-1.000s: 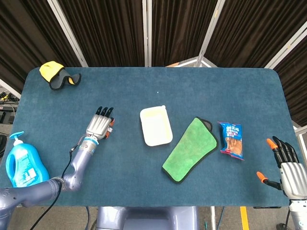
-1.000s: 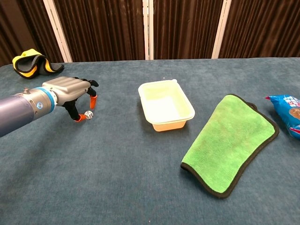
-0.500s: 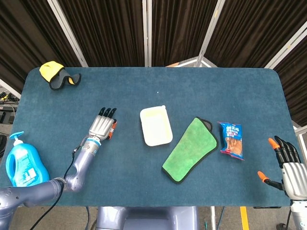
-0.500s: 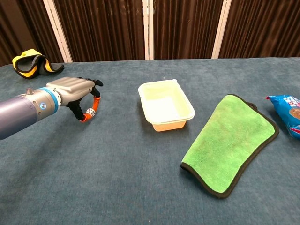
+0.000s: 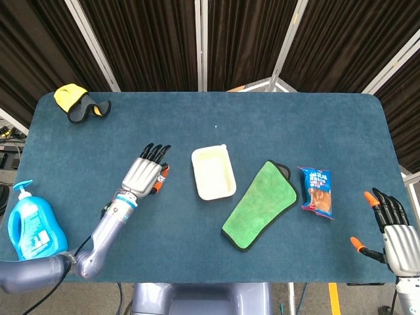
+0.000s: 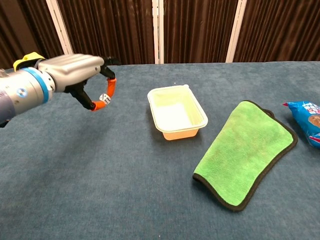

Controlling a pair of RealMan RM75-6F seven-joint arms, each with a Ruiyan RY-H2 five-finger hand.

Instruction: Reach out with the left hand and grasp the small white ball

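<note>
Left hand (image 6: 75, 75) raised above the tabletop (image 6: 125, 190), pinching the small white ball (image 6: 104, 98) between orange fingertips (image 6: 111, 82); other fingers curled over. Grasp step looks done, ball lifted clear. Next move probably calls for a steady hold without squeezing harder.

At 3 o'clock from the hand: one cream plastic tray (image 5: 213, 172), then one green cloth (image 5: 259, 205), one blue snack packet (image 5: 316, 191). Right hand (image 5: 396, 230) at the right edge, open, holding nothing. At 8 o'clock one blue soap bottle (image 5: 33, 224); at 11 o'clock one yellow-black eye mask (image 5: 79, 103).
</note>
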